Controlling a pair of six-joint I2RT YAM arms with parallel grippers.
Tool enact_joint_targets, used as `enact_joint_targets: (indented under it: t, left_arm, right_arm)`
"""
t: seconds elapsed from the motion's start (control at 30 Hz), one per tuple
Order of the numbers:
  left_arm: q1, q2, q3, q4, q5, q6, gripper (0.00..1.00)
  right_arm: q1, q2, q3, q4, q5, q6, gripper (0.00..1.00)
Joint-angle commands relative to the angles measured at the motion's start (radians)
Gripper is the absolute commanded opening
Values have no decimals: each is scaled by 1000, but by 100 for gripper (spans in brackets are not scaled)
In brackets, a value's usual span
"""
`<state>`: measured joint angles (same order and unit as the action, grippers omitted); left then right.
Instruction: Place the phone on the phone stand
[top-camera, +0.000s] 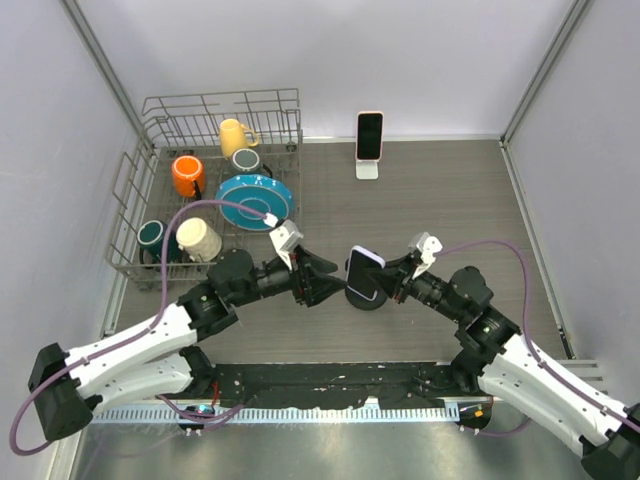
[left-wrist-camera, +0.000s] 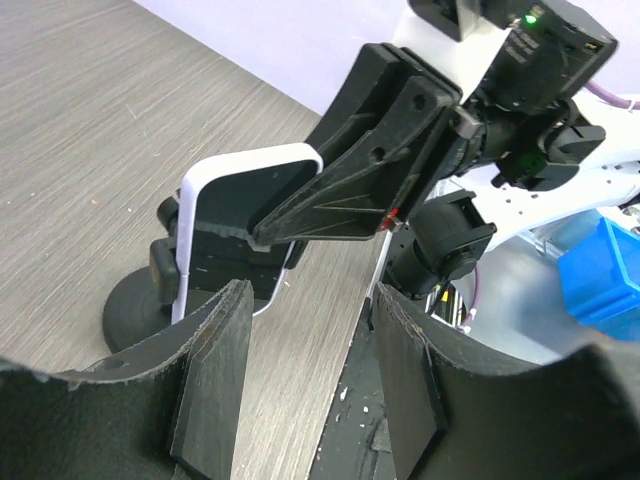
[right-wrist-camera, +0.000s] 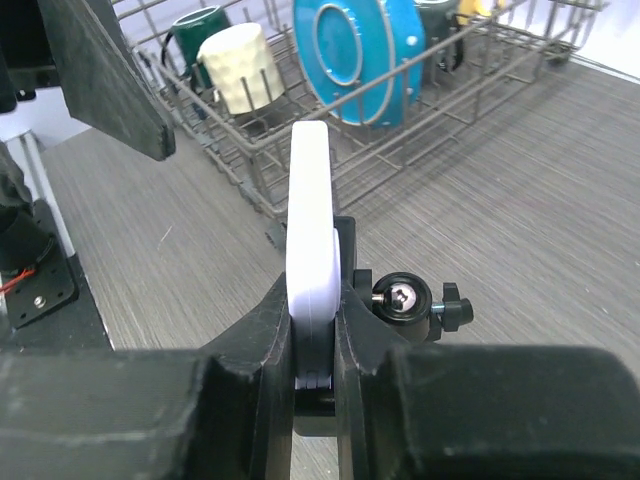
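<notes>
Two arms meet at the middle of the table, their grippers facing each other across a white-cased phone. The right gripper is clamped on the phone, one finger pressed to each flat face, as its wrist view shows with the white edge standing up between the fingers. The phone is upright and slightly tilted, directly over the round base of the black stand. In the left wrist view its lower part lies against the stand's cradle above the base, though I cannot tell whether it is fully seated. The left gripper sits just to the phone's left with its jaws about half open and nothing between them. At the far edge a second phone stands on a white stand. A dish rack on the left holds mugs and a blue plate.
</notes>
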<state>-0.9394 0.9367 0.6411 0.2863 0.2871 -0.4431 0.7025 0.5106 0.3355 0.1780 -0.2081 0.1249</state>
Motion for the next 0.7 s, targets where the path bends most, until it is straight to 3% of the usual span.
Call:
enact_joint_targets:
  t: [0.0,0.23,0.33,0.4,0.5,0.53,0.6,0.67]
  left_arm:
    - [-2,-107,-18,-104,-43,-11,54]
    - [-2,-229,-57,-160,-71,-35,56]
    - [-1,-242,-46,-186,-66,-43,57]
    - [-1,-256,-37,-200,-66,-55,58]
    - [-2,-271,-8,-249,-78,-59,62]
    - [-2,-272,2,-283,-85,-57,63]
    - [-2,-274,38,-331,-89,-42,65]
    - [-1,-277,67,-383,-97,-32,65]
  right_arm:
    - [5,120,111,173,-213,-103,1]
    - [-43,241,149,155,-358,-127,1]
    - [-67,249,131,158,-347,-82,1]
    - [-69,237,120,121,-314,-65,6]
    - [-69,223,120,53,-217,-19,31]
    - [-69,209,123,31,-203,5,45]
    - [-69,192,141,-62,-136,41,55]
    - [-69,167,171,-118,-84,91,75]
